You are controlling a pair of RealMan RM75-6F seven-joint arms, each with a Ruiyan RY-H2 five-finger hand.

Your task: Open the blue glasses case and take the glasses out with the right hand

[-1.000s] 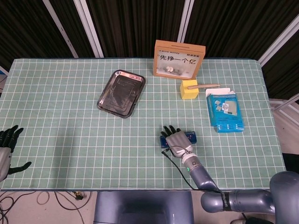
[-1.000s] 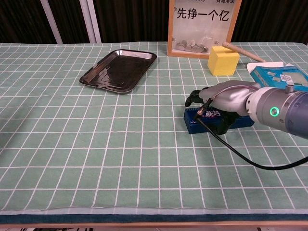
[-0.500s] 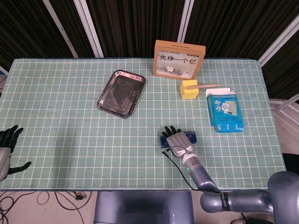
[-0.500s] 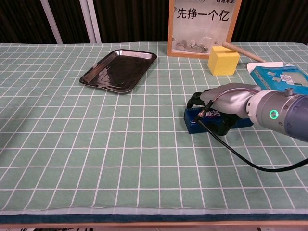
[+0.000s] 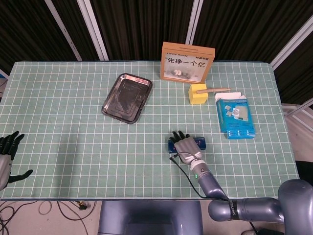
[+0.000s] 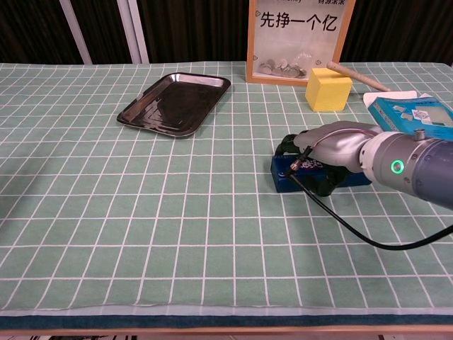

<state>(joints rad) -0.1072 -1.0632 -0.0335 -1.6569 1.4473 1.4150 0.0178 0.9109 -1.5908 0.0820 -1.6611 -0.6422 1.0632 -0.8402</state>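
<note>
The blue glasses case (image 5: 201, 143) (image 6: 284, 181) lies closed on the green checked cloth, right of centre and well back from the front edge. My right hand (image 5: 185, 147) (image 6: 331, 146) lies over the top of it. Its fingers (image 6: 287, 145) curl over the far edge and its thumb presses the near side, so it grips the case. Most of the lid is hidden under the hand. The glasses are not visible. My left hand (image 5: 7, 157) hangs off the table's left front corner with its fingers apart, holding nothing.
A dark metal tray (image 5: 127, 98) (image 6: 175, 104) sits at the back left. Behind the case stand a framed sign (image 5: 187, 62) (image 6: 296, 35), a yellow block (image 5: 197, 94) (image 6: 328, 90) with a wooden stick (image 5: 218, 89), and a blue box (image 5: 236, 117) (image 6: 416, 113) to the right.
My right hand has settled lower on the case, its fingers curling further down over the far edge. The left hand has not moved.
</note>
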